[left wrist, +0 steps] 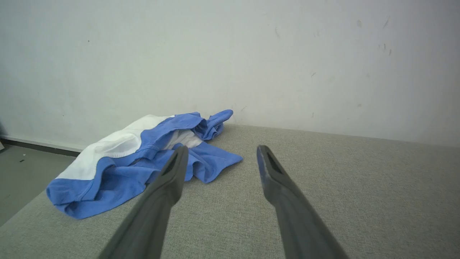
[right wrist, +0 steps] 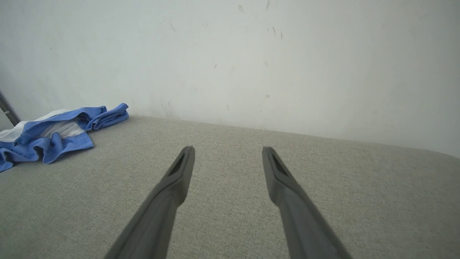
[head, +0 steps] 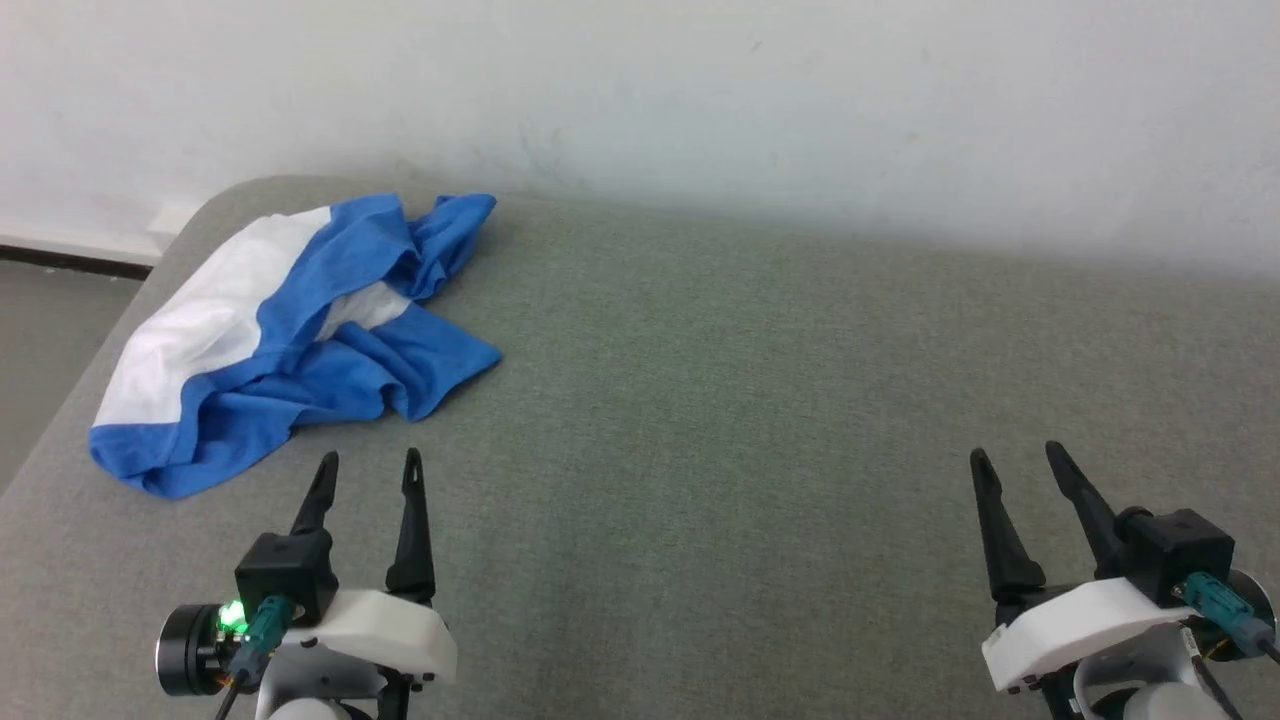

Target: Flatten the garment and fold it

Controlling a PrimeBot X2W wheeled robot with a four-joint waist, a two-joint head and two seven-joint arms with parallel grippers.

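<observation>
The left gripper (head: 370, 457) and right gripper (head: 1016, 451) wait, fingers spread, empty. The crumpled garment (head: 290, 340) looks limp and light; its near blue edge seems the best hold.

Crumpled garment (head: 290, 340) at the surface's far left corner.
White body and blue sleeves lie bunched together, folds overlapping, unflattened.

Grey fabric surface (head: 760, 400) w/ rounded corner, scuffed white wall (head: 700, 90) behind, grey floor (head: 40, 340) at left
</observation>
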